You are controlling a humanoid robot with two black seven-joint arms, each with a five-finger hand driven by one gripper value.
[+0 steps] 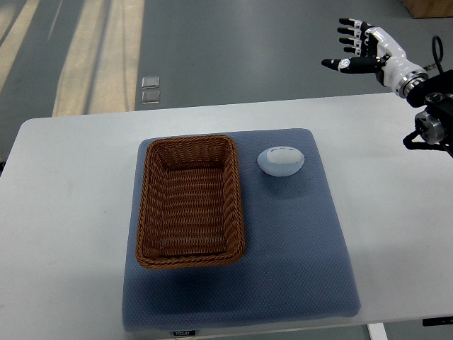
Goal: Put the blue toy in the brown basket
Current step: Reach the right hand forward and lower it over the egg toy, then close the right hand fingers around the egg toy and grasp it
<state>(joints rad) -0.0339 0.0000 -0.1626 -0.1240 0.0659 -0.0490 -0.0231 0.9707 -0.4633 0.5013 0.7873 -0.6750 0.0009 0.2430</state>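
A white table carries a blue-grey mat that covers its middle and reaches down to the table's near edge. On the left half of the mat sits the brown basket, a rectangular wicker one with its long sides running from the far edge toward the near edge of the table; nothing lies inside it and its woven floor shows plainly. The blue toy is a pale, rounded, egg-like lump that lies on the mat just beside the basket's far right corner, apart from the rim and close to the mat's far edge. The right hand comes in from the right side on a black and white arm and hangs in the air beyond the table's far right corner, above the grey floor, well apart from the toy and the basket. Its fingers are spread and stretched out to the left, the thumb held apart below them, and it grips nothing. On the floor past the table's far edge lie two small pale square tiles.
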